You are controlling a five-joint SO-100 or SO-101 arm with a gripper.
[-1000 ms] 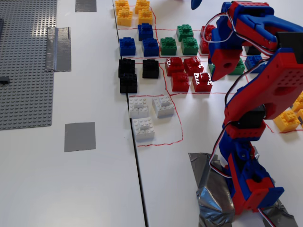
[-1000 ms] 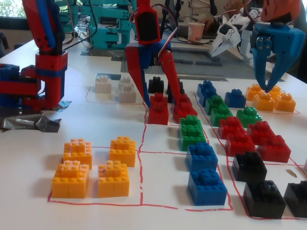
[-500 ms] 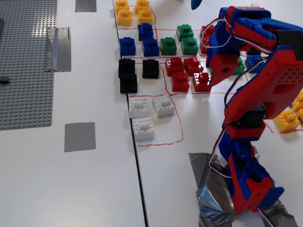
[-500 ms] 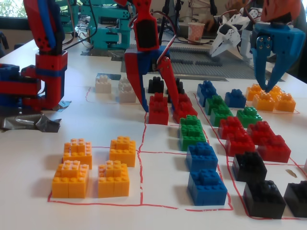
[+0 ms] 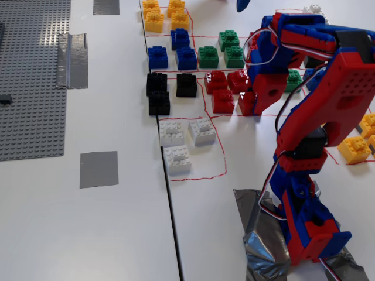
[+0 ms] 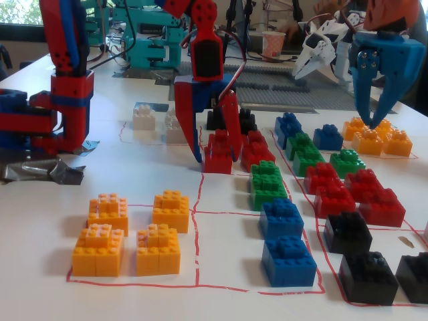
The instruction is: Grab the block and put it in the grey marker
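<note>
No words, labels, brand marks or numbers can be read in either fixed view. The bricks, the baseplate, the tape patches and the arm carry no legible print. The only marks are hand-drawn red lines on the table, boxing the bricks by colour; they spell nothing.

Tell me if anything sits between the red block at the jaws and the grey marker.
Yes. In a fixed view, white bricks and black bricks lie between the red block under the gripper and the grey marker. All are low; lifting should clear them.
</note>
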